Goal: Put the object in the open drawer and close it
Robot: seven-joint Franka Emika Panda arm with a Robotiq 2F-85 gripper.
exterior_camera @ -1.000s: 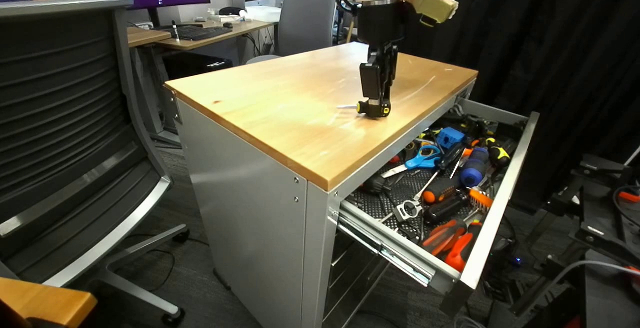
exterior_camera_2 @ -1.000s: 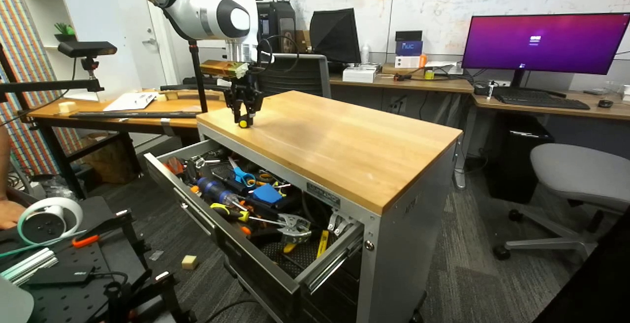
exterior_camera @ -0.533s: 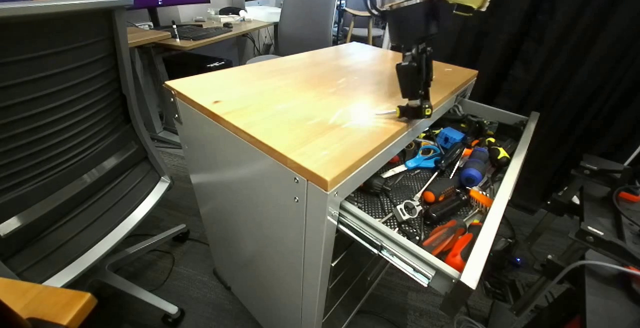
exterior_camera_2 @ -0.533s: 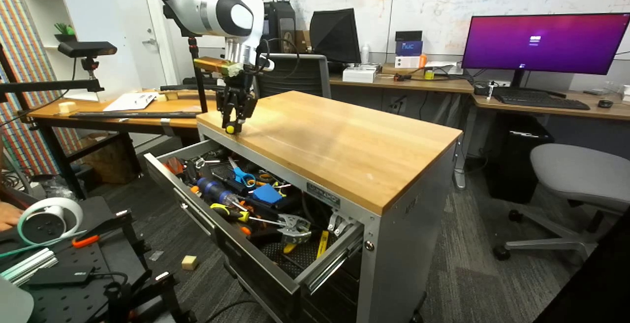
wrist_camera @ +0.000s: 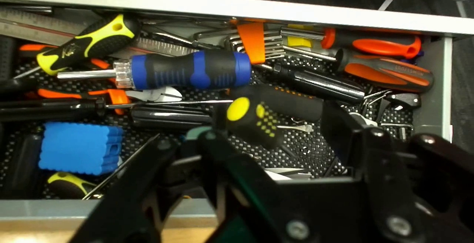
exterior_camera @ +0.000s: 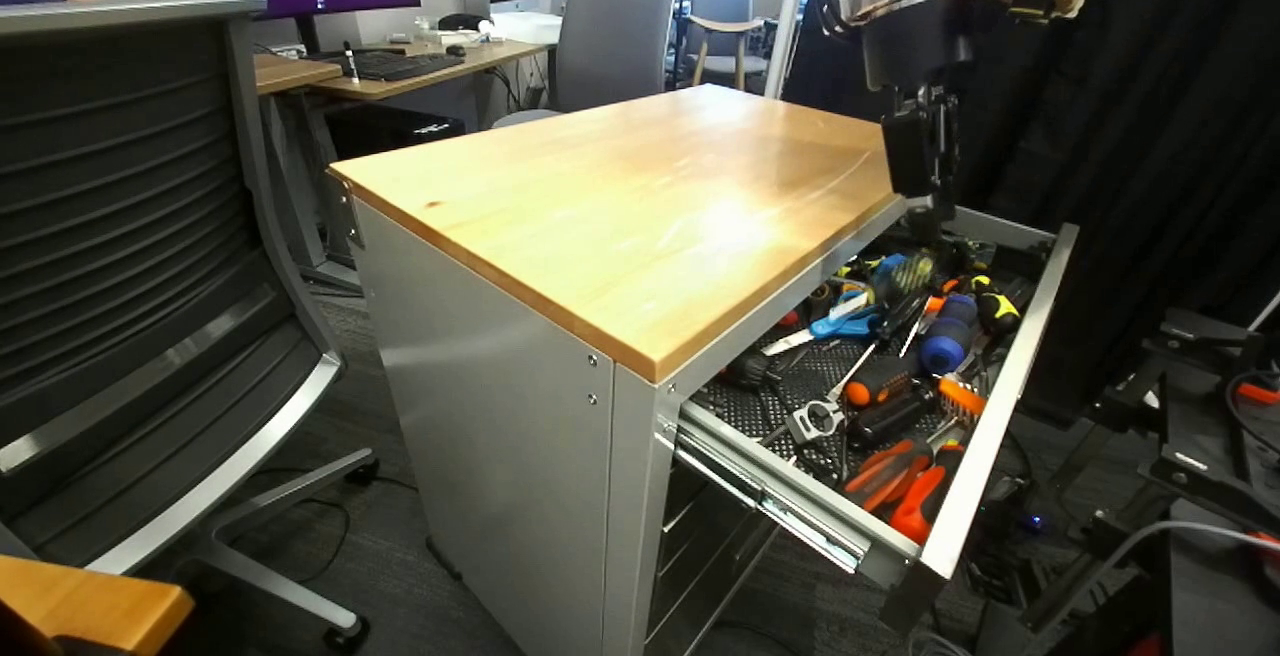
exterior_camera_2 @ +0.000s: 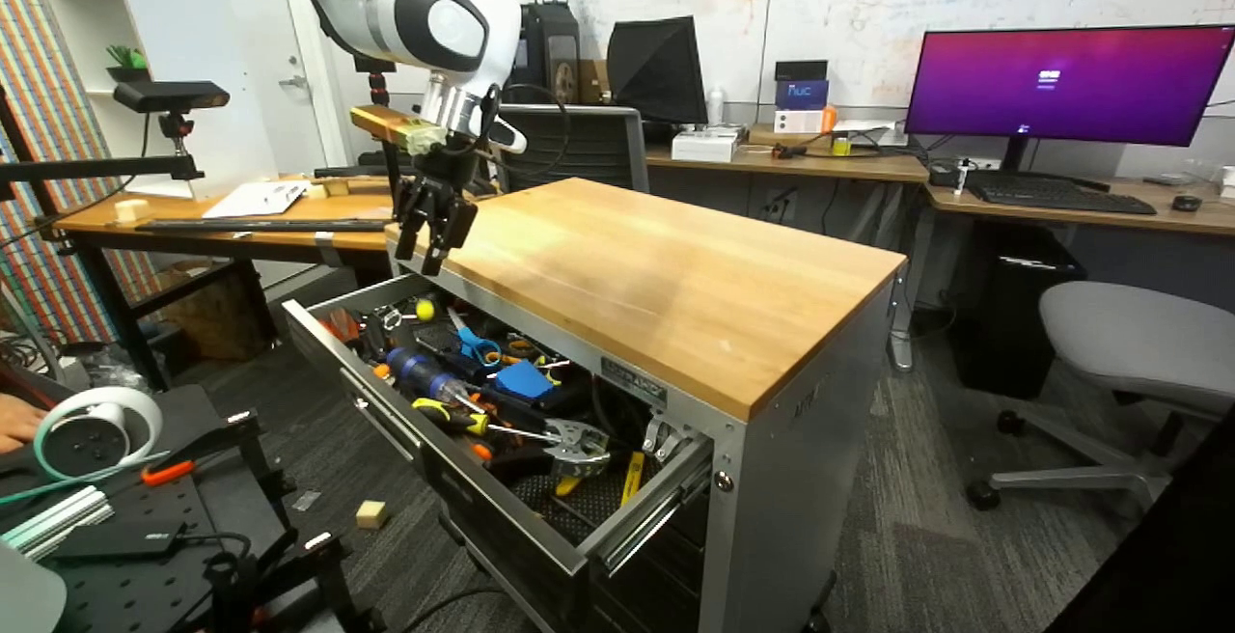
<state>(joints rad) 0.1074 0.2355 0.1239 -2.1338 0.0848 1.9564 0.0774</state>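
**Gripper (exterior_camera_2: 420,263) parted, stubby screwdriver (wrist_camera: 255,124) loose over the pulled-out drawer (wrist_camera: 237,7)**

At the left of the wrist view, the wooden top (wrist_camera: 37,226) edges the bottom of the picture; the drawer is drawn out from beneath it, which is what lets a thing be dropped in from above; next come a blue block (wrist_camera: 76,148), a black-and-yellow screwdriver (wrist_camera: 90,43) and a blue screwdriver (wrist_camera: 185,69), the screwdrivers lying flat, presumably because so shallow a drawer leaves little headroom once pushed in.

Near the middle is the stubby screwdriver, the thing to be stowed, black with yellow spots; in an exterior view its yellow end (exterior_camera_2: 425,310) shows below the fingertips and apart from them, within the drawer's outline; its blurring suggests a fall, though whether it touches any tool beneath I cannot tell; the gripper's fingertips stand apart with a fair gap and nothing gripped, which fits letting go; it points down over the drawer, likely so that the thing lands inside the walls.

Farther right, an orange-and-grey screwdriver (wrist_camera: 389,70) lies near the side wall, probably out of the way of the landing; closing remains to be done; the gripper would best rise clear before pushing the front panel, and a handle settling on end might jam.
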